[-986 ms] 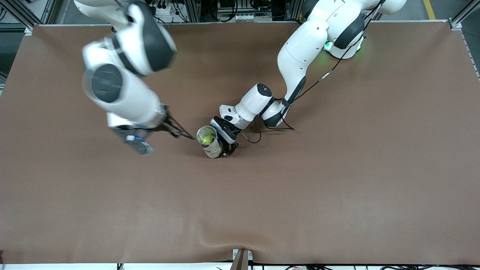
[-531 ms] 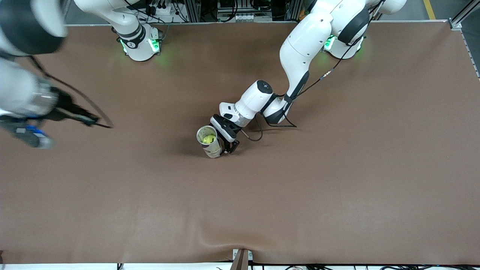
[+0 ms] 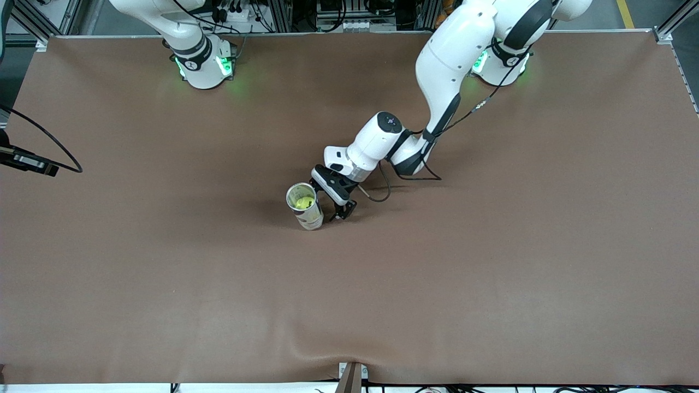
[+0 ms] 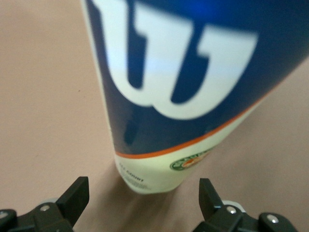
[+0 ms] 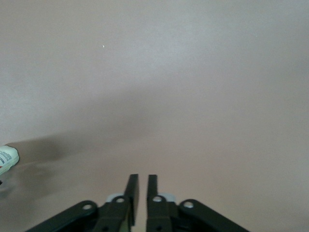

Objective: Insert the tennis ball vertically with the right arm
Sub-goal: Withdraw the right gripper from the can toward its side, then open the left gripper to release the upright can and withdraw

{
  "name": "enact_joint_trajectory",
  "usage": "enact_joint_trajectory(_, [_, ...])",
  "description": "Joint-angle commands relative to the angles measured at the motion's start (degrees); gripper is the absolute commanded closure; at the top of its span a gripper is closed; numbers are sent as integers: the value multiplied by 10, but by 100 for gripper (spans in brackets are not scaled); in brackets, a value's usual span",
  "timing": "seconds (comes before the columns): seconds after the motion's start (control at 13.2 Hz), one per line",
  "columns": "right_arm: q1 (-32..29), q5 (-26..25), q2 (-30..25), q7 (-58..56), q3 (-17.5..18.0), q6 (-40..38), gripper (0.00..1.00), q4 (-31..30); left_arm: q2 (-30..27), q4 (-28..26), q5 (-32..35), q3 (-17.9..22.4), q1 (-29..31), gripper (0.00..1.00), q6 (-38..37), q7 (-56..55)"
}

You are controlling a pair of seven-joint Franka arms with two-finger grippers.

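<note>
Tennis ball (image 3: 301, 202): lies inside the upright Wilson ball can (image 3: 306, 207) at mid-desk (image 3: 491, 262); insertion looks done.
Left gripper (image 3: 339, 208): just beside the can, fingers (image 4: 77, 198) spread wide to either side of its base, not clamping it.
Right gripper (image 5: 139, 191): empty, off toward the right arm's end of the desk, fingers a narrow slit apart.
Left to do: seemingly only pulling the arms clear.

The right claw (image 5: 139, 186) has swung off past the bench's edge; the left claw (image 3: 334, 210) is just starting to back off the ball can (image 3: 306, 206).
</note>
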Motion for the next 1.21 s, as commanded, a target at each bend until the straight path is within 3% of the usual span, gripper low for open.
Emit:
enact_joint_trajectory(0.0, [-15, -5, -7, -14, 14, 13, 0, -7, -68, -39, -10, 8, 6, 0, -85, -4])
enact_joint_trajectory(0.61, [-11, -4, -5, -14, 15, 39, 0, -7, -170, -24, 10, 8, 61, 0, -405, 0])
enact_joint_trajectory(0.91, [-15, 40, -4, -18, 16, 50, 0, -4, -192, 46, 49, 8, 143, 0, -612, -4])
enact_joint_trajectory(1.14, [-6, 53, -20, -101, 20, 46, 0, 31, -191, 114, 76, 15, 210, 0, -711, -1])
